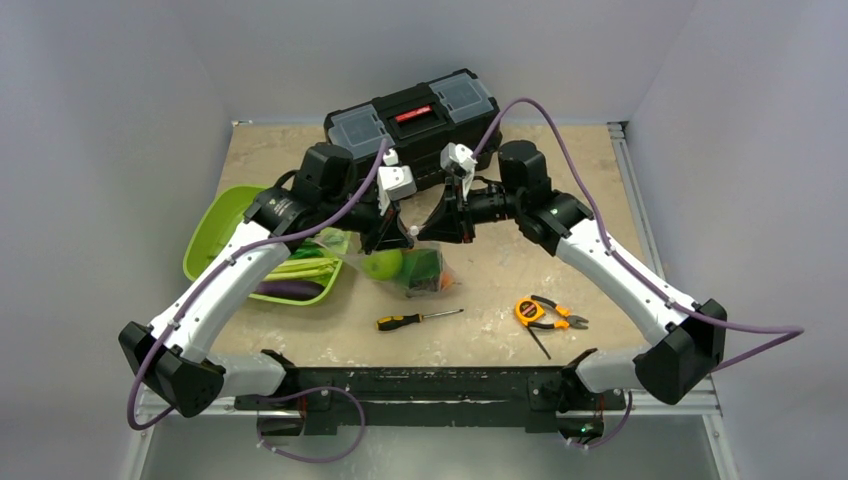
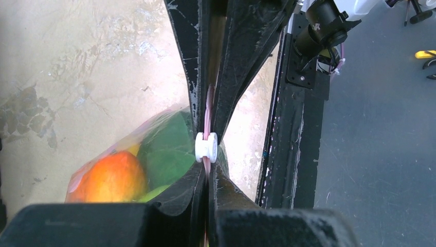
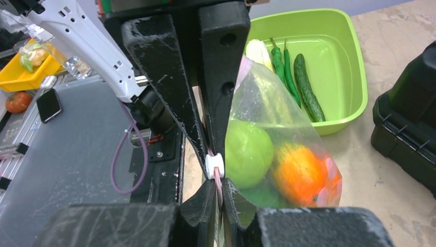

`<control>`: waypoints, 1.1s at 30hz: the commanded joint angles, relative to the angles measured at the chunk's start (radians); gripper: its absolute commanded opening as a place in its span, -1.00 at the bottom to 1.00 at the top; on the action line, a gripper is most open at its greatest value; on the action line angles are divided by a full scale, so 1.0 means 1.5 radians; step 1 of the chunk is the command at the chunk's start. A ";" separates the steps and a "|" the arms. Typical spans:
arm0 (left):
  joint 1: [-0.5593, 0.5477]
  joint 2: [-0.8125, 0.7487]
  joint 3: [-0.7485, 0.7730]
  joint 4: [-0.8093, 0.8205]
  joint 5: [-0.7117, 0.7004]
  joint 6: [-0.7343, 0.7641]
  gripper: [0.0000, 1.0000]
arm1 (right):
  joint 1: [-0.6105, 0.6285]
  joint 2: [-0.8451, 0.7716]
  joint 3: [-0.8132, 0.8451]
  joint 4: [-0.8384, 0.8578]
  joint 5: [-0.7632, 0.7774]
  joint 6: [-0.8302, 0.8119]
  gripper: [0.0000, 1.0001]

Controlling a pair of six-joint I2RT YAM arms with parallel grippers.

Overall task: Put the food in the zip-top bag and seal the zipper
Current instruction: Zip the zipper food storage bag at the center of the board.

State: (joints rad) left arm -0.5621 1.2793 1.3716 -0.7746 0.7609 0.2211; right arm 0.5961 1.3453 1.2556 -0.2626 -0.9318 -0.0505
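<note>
My left gripper (image 2: pixel 207 175) is closed tight, its two black fingers pinching the thin pinkish zipper (image 2: pixel 207 110) of the clear, floppy plastic zip-top bag (image 3: pixel 288 118). My right gripper (image 3: pixel 219 185) comes at the same strip from the opposite side, and its fingers are pressed together on it too. The tips of both grippers almost meet, with only a small white plastic slider (image 2: pixel 206 147) on the strip between them.

The bag hangs from the strip between my two arms, above the worn beige tabletop (image 1: pixel 500 270) and in front of the black plastic toolbox (image 1: pixel 415 110). I cannot tell whether its bottom touches the surface. Inside it I see a round green apple (image 3: pixel 249 152) against a rounded orange-red fruit (image 3: pixel 301 172), with a darker green piece beneath them.

On my left, near the bag, sits the lime-green plastic tray (image 3: pixel 355 67), which holds long green vegetables and a pale leafy piece.
</note>
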 commanded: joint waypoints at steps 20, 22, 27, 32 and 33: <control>0.001 -0.037 0.001 0.078 0.069 -0.024 -0.10 | 0.039 -0.076 -0.065 0.133 0.154 0.038 -1.00; 0.001 -0.028 0.009 0.066 0.066 -0.019 -0.13 | 0.039 -0.078 -0.066 0.135 0.149 0.038 -1.00; 0.001 -0.022 0.009 0.089 0.051 -0.036 -0.25 | 0.039 -0.084 -0.069 0.135 0.143 0.038 -1.00; 0.000 -0.020 0.009 0.118 0.039 -0.048 -0.43 | 0.039 -0.092 -0.071 0.138 0.140 0.038 -1.00; 0.001 -0.019 0.008 0.120 0.036 -0.048 -0.44 | 0.039 -0.093 -0.070 0.137 0.137 0.039 -1.00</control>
State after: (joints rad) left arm -0.5575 1.2484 1.3651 -0.6735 0.7971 0.1711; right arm 0.6544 1.2381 1.1412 -0.1169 -0.7433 0.0006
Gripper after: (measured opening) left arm 0.293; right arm 0.008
